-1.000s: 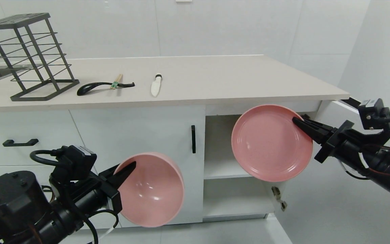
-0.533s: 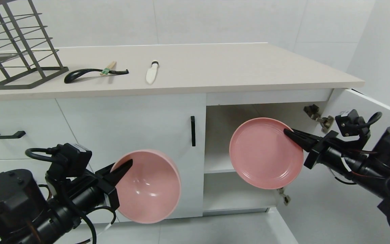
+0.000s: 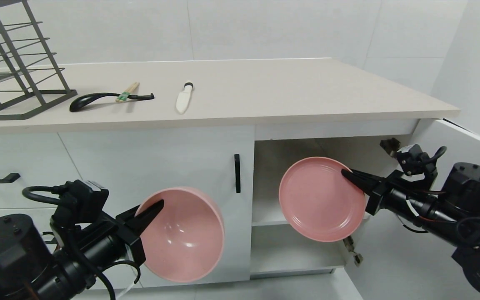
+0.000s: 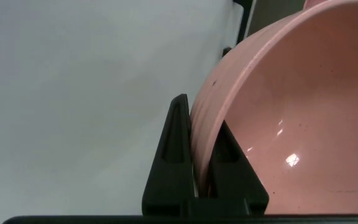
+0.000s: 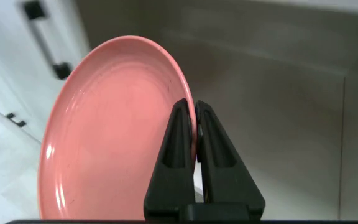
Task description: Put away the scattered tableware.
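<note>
So we're seeing both arms loaded up right now. The left gripper [image 3: 150, 210] [image 4: 201, 134] is clamping the rim of the pink bowl [image 3: 186, 237] [image 4: 291, 106], with one finger inside the hollow and one on the outer wall, pinched tight on it. The bowl is hanging tipped on its side with the hollow facing back toward the head camera, low down in front of the closed door [image 3: 161, 166] with the black handle [image 3: 236, 179].

The right gripper [image 3: 350, 177] [image 5: 191, 106] is doing the same thing with the pink plate [image 3: 319, 200] [image 5: 117, 124], its fingers squeezed narrow on the rim. The plate is standing nearly on edge in the air, with its eating face turned toward us. It's sitting right at the mouth of the open cabinet [image 3: 290, 146], about level with the middle shelf [image 3: 267, 216]. We can't tell how far in it actually is. It isn't resting on anything. The cabinet's open door [image 3: 469, 143] is swinging out on the robot's right side, behind that arm.

Up on the countertop [image 3: 286, 87] we're also seeing the rest of the tableware lying near the front edge, toward the left end. A black spoon [image 3: 86, 100] is lying with a pair of chopsticks [image 3: 126, 91] crossing its handle. A white knife [image 3: 183, 99] is sitting a little apart on their right. A black wire rack [image 3: 15, 62] is standing at the far left end of the countertop, near the spoon's bowl end.
</note>
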`<state>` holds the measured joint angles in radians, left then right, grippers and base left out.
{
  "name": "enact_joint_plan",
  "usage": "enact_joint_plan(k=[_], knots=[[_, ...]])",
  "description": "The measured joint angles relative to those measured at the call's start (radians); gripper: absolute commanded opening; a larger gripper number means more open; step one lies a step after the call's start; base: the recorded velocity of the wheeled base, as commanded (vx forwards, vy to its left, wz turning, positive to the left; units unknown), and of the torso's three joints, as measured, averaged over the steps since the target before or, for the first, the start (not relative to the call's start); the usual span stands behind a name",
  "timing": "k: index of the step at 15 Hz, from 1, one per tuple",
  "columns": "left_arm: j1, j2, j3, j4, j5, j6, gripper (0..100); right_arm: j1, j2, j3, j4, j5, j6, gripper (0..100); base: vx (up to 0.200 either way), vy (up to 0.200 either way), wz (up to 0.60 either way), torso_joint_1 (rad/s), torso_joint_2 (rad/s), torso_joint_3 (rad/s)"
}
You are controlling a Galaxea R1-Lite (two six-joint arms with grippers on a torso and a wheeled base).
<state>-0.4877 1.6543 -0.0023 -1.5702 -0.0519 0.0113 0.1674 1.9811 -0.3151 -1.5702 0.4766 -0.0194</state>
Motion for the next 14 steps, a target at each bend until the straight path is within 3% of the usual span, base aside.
enact_joint_plan(k=[14], knots=[[-0.023, 0.004, -0.029, 0.0, -0.002, 0.006, 0, 0.031, 0.158, 0.1, 0.0, 0.0, 0.0, 0, 0.0, 0.0, 0.0, 0.0, 0.0, 0.0]])
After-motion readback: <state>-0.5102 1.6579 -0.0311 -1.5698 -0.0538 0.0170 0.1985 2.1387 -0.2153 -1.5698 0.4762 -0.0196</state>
